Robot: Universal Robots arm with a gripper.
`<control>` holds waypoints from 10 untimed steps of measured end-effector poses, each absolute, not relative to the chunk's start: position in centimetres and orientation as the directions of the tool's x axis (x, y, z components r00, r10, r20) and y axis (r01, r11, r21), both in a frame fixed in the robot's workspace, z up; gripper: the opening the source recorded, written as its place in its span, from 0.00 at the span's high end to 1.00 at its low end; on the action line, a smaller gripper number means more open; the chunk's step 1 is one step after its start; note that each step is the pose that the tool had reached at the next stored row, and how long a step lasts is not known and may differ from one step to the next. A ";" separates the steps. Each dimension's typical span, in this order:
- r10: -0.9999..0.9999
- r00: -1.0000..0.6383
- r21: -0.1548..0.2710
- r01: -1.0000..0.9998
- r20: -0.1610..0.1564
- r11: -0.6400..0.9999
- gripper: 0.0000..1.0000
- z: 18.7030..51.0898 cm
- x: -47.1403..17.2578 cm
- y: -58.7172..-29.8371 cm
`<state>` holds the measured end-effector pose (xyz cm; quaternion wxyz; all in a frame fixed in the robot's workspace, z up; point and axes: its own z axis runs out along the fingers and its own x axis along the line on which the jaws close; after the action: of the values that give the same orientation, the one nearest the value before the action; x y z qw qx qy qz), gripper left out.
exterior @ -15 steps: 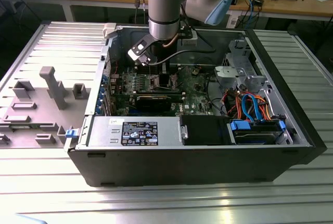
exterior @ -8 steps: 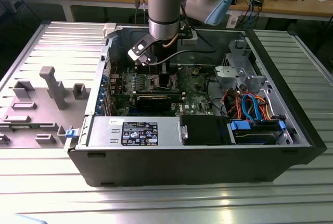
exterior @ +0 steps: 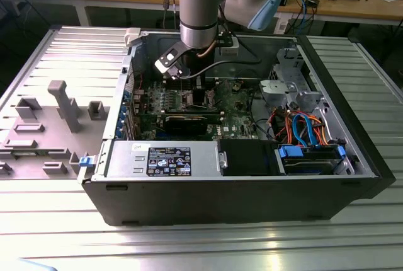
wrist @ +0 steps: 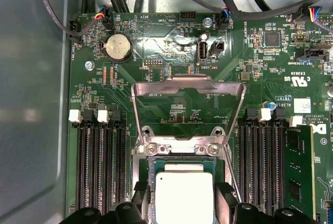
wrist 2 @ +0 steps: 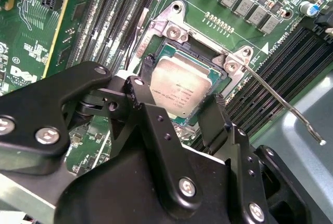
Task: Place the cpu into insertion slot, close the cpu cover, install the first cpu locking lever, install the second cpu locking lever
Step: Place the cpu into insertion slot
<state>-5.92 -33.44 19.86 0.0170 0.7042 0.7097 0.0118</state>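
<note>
Fingers (wrist 2: 139,91) of gripper (wrist 2: 174,101) pinch the cpu (wrist 2: 182,83) by two opposite edges. Cpu sits over the insertion slot (wrist 2: 169,45), inside its silver frame. The cpu cover (wrist: 187,84) is swung open beyond the slot. One locking lever (wrist 2: 281,99) is unlatched and angled away. Board lies in an open computer case (exterior: 252,201) on the table (exterior: 189,246).

So the open pc case (exterior: 220,205) lies on the slatted table (exterior: 189,246), with a block fixture (exterior: 63,104) beside it on the exterior view's left. Inside, the power supply (exterior: 164,157) runs along the near wall, the drives (exterior: 308,159) are on the exterior view's right, and the motherboard (exterior: 189,104) is behind. The gripper (exterior: 179,75) hangs right over the cpu (wrist: 184,198), which is inside the insertion slot (wrist 2: 167,26) frame. The cpu cover (wrist: 187,84) stands open on the coin battery (wrist: 118,47) side. There are memory slots (wrist: 99,166) on 2 sides, and 1 lever (wrist 2: 281,101) sticks out sideways.
</note>
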 end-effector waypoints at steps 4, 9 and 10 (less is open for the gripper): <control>1.000 -0.008 0.041 0.999 -0.007 0.008 0.38 19.8 -5.9 -33.4; 1.000 -0.008 0.041 0.999 -0.007 0.008 0.38 19.8 -5.9 -33.3; 1.000 -0.008 0.041 0.999 -0.008 0.008 0.38 19.8 -5.9 -33.3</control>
<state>-5.91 -33.35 19.82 0.0170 0.7042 0.7097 0.0118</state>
